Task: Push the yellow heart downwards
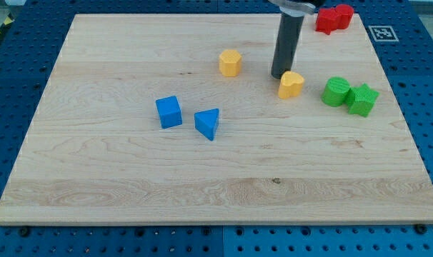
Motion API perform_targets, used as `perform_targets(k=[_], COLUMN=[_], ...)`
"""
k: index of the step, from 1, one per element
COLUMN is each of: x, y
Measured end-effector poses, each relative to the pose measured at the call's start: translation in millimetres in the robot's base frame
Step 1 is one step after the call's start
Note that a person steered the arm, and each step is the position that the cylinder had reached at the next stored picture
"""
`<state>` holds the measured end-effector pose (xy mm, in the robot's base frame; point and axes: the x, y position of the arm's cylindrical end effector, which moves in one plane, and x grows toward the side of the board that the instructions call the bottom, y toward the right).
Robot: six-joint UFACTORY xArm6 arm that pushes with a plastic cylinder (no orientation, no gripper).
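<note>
My tip [279, 75] has no claw, so nothing opens or grabs. It sits right at the upper left side of the yellow heart [291, 84], in the upper right of the frame. To push well, I should move above its middle, then slide straight down. Its pointy end seems to face down; I can't be sure.

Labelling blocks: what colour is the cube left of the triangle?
Blue cube, clear in the camera view.

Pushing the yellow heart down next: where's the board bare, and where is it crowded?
Below the yellow heart it is bare to the board's bottom edge. My tip sits at its upper left. Crowded: green blocks to the right.
</note>
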<state>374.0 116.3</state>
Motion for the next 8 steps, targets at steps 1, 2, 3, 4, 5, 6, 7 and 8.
perform_targets(k=[1, 2, 3, 4, 5, 6, 7, 8], x=[30, 60, 88, 108, 125, 143, 161, 163], y=[14, 24, 39, 55, 61, 61, 61, 53])
